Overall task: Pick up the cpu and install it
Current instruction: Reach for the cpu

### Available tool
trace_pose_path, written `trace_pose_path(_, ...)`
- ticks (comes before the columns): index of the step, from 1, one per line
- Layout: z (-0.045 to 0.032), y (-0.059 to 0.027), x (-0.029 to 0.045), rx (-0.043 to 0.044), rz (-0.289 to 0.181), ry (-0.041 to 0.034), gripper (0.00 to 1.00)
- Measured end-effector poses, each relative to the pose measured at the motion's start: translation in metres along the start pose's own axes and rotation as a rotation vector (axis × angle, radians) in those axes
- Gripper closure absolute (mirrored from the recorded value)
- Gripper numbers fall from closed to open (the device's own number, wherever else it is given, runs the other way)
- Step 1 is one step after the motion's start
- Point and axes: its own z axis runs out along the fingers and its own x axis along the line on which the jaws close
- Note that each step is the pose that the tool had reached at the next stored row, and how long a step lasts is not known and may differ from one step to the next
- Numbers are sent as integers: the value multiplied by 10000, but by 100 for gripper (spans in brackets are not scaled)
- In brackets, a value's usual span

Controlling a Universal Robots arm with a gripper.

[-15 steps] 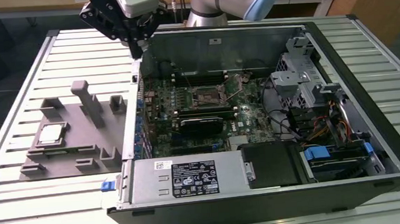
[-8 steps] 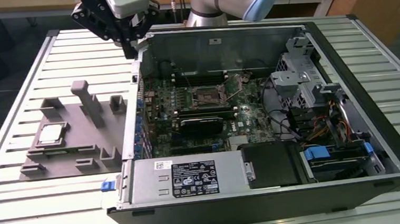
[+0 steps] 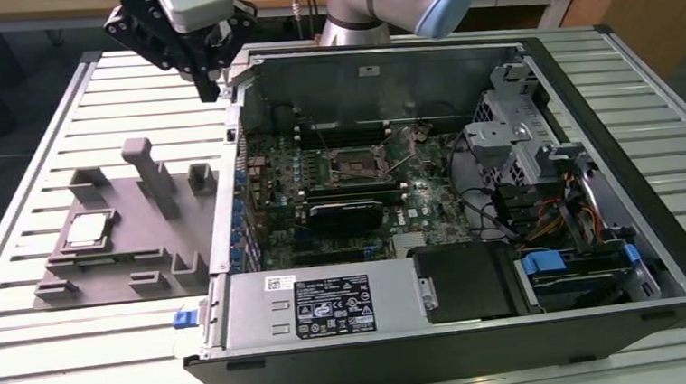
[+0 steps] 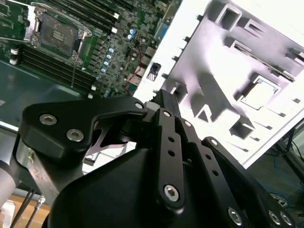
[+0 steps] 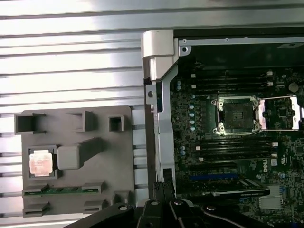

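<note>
The cpu (image 3: 87, 230) lies flat in a square pocket of the grey fixture tray (image 3: 107, 281), on the exterior view's left. Its metal top also shows in the first wrist view (image 5: 40, 163) and in the second wrist view (image 4: 260, 93). The open motherboard socket (image 3: 357, 164) sits inside the computer case, with its frame lifted (image 5: 236, 115). My gripper (image 3: 209, 91) hangs high above the table by the case's far corner, well away from the cpu. Its fingers are shut with nothing between them, and they meet in both wrist views (image 5: 163, 187) (image 4: 167, 95).
The open computer case (image 3: 593, 310) fills the exterior view's right, with metal walls (image 3: 231, 145), a drive cage (image 3: 521, 143), cables and a power supply (image 3: 326, 302). The fixture tray has upright posts (image 3: 149, 174). A memory stick (image 5: 61, 190) lies in a tray slot. The table is slatted metal (image 3: 76, 355).
</note>
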Motion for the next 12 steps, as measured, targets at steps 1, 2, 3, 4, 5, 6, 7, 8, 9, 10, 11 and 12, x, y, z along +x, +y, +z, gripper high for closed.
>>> trace_pose_path(1, -1, -1, 18, 0, 0, 0, 89)
trace_pose_path(2, -1, -2, 36, 0, 1, -1, 89)
trace_pose_path(3, -1, -3, 54, 0, 1, -1, 89)
trace_pose_path(4, -2, -4, 73, 0, 1, -1, 89)
trace_pose_path(5, -3, -6, 91, 0, 0, -2, 89)
trace_pose_path(6, -3, -6, 111, 0, 0, -2, 89)
trace_pose_path(7, -4, -7, 132, 0, 0, -2, 89)
trace_pose_path(8, -4, -8, 152, 0, 0, -3, 89)
trace_pose_path(9, -5, -9, 171, 0, 1, -3, 89)
trace_pose_path(10, -5, -10, 190, 0, 1, -3, 89)
trace_pose_path(11, -6, -10, 210, 0, 2, -4, 89)
trace_pose_path(12, -6, -11, 229, 0, 3, -4, 89)
